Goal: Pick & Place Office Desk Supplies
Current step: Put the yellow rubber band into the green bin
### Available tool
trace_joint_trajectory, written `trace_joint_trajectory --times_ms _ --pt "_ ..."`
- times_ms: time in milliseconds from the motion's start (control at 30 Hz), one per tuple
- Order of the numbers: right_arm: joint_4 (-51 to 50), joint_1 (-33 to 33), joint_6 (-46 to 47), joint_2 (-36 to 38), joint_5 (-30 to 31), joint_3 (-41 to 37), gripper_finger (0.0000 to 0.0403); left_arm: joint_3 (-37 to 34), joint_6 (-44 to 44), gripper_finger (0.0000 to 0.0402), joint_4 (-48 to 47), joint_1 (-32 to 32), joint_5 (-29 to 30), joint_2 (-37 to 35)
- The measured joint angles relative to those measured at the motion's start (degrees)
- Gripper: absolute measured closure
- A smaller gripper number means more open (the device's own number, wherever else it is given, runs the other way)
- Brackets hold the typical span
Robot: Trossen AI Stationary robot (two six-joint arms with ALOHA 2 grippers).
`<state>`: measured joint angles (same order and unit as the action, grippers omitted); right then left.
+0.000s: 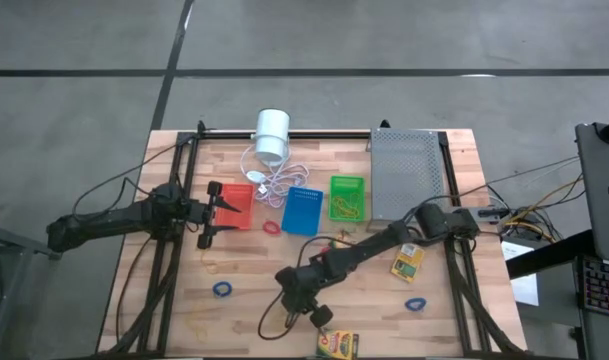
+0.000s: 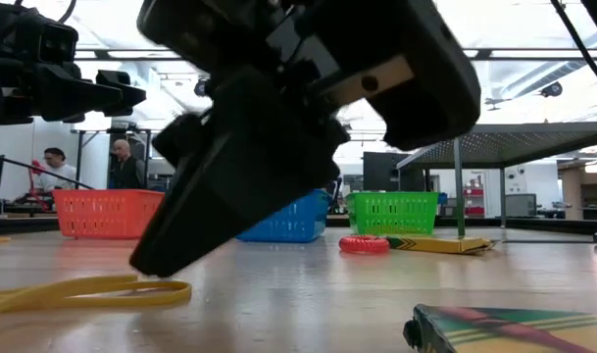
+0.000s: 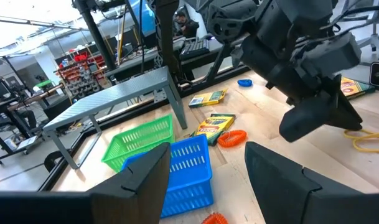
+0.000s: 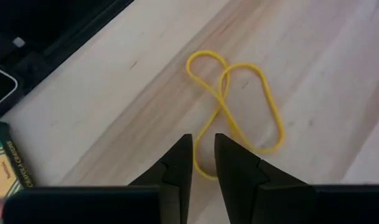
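Observation:
My right gripper (image 4: 203,155) hangs low over the table's near middle (image 1: 309,310). Its fingers are open by a narrow gap, and they stand on either side of the near loop of a yellow rubber band (image 4: 236,106) that lies flat and twisted on the wood (image 2: 82,292). I cannot tell whether they touch it. My left gripper (image 1: 212,213) is open and empty, reaching over the red-orange basket (image 1: 236,205). The blue basket (image 1: 301,210) and the green basket (image 1: 347,197) stand farther right. One crayon box (image 1: 336,345) lies at the near edge and another (image 1: 408,262) near the right arm.
The grey perforated tray (image 1: 406,172) stands on legs at the far right. The white cylinder (image 1: 272,135) and its cord lie far centre. A red band (image 1: 272,228), blue bands (image 1: 221,289) (image 1: 414,303) and tan bands (image 1: 216,265) are scattered on the wood. People show in the room beyond.

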<state>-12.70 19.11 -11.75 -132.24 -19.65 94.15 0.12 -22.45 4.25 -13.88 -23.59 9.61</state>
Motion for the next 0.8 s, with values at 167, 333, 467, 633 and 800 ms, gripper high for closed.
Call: trace_joint_trajectory --times_ms 167,333,467,633,800 --pt "0.07 -0.26 0.83 -0.03 -1.38 -0.15 0.0335 -0.01 0.00 0.0192 0.00 -0.01 0.02 0.00" --pt "-0.21 -0.26 1.41 -0.03 -1.47 -0.73 0.0335 0.00 -0.01 0.0192 0.00 -0.01 0.00 0.00" --pt "-0.15 -0.26 3.94 -0.14 -1.83 -1.61 0.0335 0.00 0.00 0.0192 0.00 0.01 0.02 0.00" --pt "0.26 -0.39 3.91 -0.69 -2.97 -1.62 0.0335 0.00 -0.01 0.0192 0.00 0.01 0.00 0.00" --pt "0.33 -0.46 3.35 -0.77 -2.94 -1.62 0.0335 0.00 -0.01 0.0192 0.00 -0.01 0.01 0.00"
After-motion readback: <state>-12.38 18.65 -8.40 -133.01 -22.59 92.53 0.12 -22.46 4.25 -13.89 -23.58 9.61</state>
